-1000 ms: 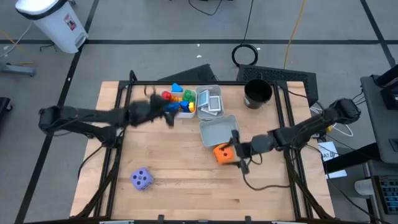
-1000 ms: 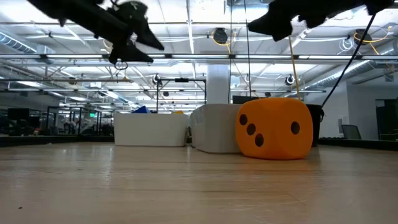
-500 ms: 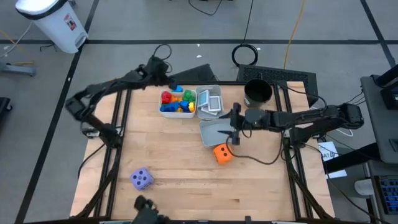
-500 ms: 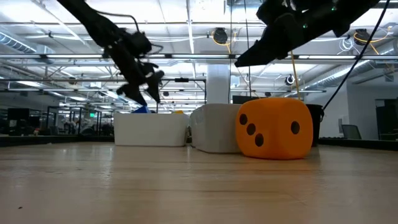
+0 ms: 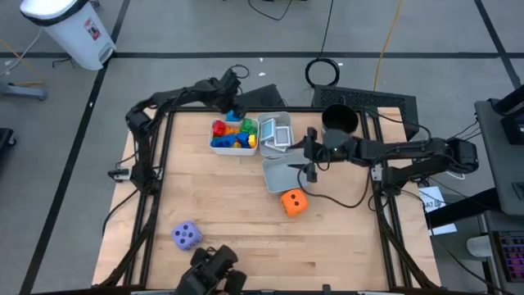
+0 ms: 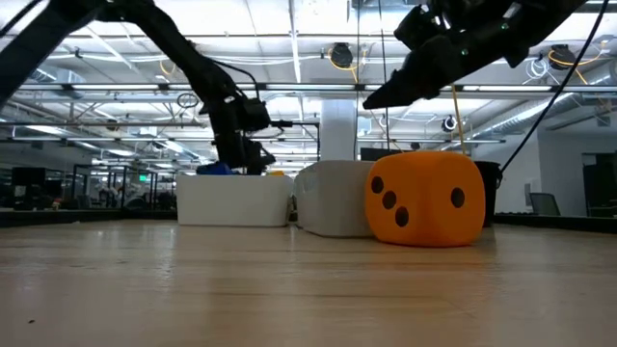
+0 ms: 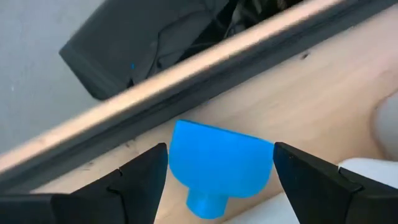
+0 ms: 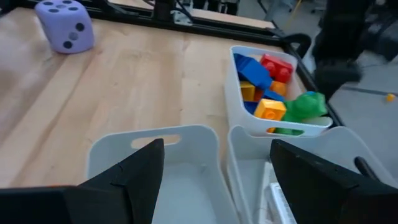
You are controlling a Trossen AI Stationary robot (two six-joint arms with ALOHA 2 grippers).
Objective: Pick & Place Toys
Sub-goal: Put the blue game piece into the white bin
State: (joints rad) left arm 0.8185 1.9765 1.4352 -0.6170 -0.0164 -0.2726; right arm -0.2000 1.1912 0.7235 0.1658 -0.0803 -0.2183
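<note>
A blue block (image 7: 221, 162) lies on the wood at the table's far edge, just behind the white bin of coloured blocks (image 5: 235, 135). My left gripper (image 5: 230, 102) is open over it, one finger on each side of the block. My right gripper (image 5: 309, 157) is open and empty above the empty grey bin (image 5: 286, 174). The orange die (image 5: 292, 201) rests on the table just near of that bin. The purple die (image 5: 187, 236) sits near the front left. White cards lie in the second bin (image 5: 276, 133). My left gripper has its two fingers (image 7: 146, 177) close on either side of the blue block's wide end (image 7: 186, 146), coming down at a slant from the table's left. I cannot tell whether they touch it. The block lies on the table.
A black cup (image 5: 339, 123) stands at the far right. The table's metal frame rail (image 7: 205, 68) runs just behind the blue block. A dark object (image 5: 211, 274) shows at the table's near edge. Bare wood lies between the two dice.
My left gripper has swung from over the table's left middle toward the far edge and come down around the blue block behind the block bin. My right gripper has gone from beside the orange die toward the far edge, over the empty bin. The die has stayed put.
</note>
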